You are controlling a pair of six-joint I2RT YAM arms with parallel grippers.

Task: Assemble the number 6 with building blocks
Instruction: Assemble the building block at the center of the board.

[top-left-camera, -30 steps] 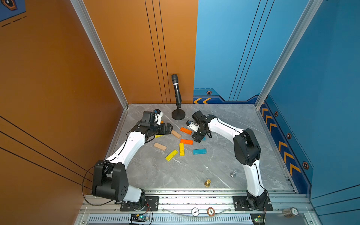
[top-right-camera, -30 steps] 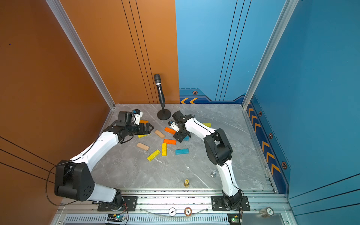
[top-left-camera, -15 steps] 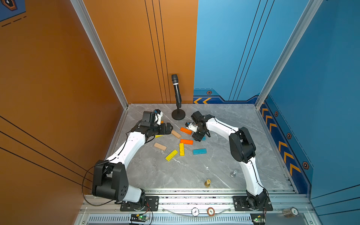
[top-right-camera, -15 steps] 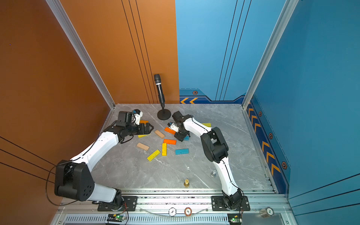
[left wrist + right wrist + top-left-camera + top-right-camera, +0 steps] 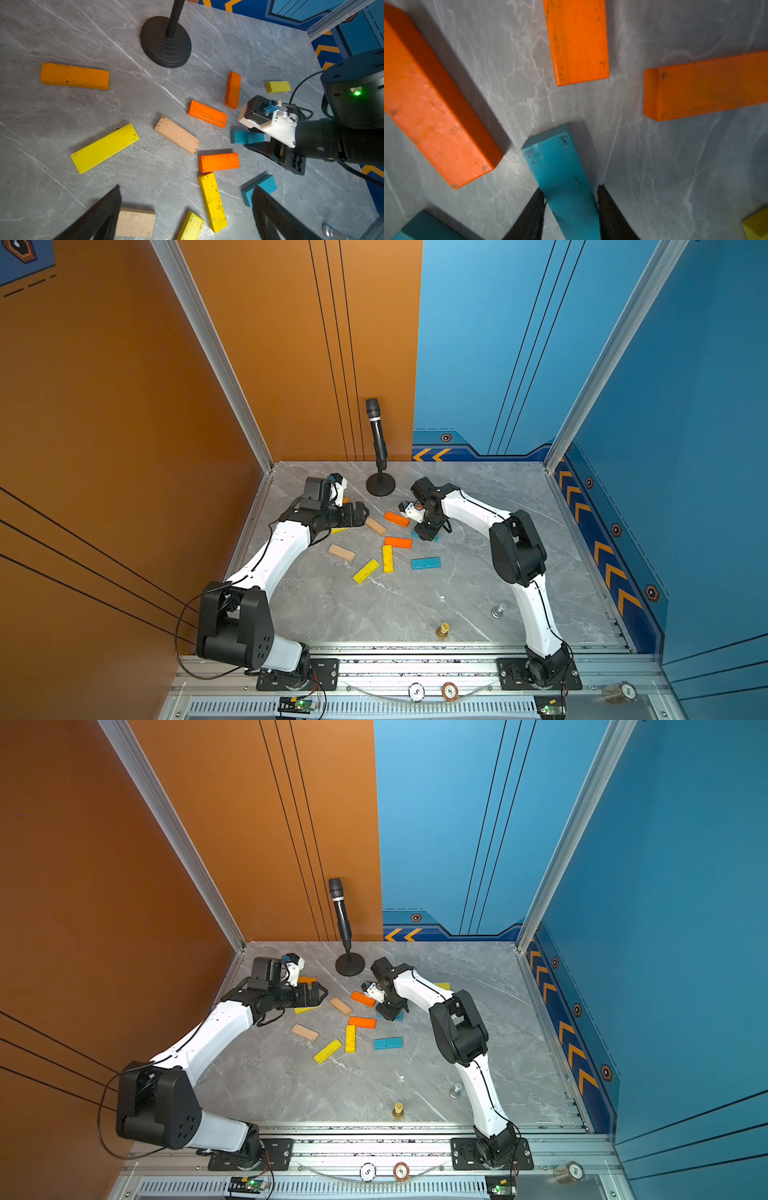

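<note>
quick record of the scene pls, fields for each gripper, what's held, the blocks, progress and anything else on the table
left gripper: open, jaws wide apart, empty
right gripper: jaws closing on both long sides of the blue block
held block: none yet; the blue one is between orange ones, at table level
loose blocks: orange, yellow, blue and tan, scattered mid-table
number 6: not formed yet
other things: microphone stand at the back; gold chess piece and silver chess piece near the front

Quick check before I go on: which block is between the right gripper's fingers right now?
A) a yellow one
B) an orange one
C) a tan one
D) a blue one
D: in the right wrist view, the right gripper is closing its jaws on both long sides of the blue block.
</note>
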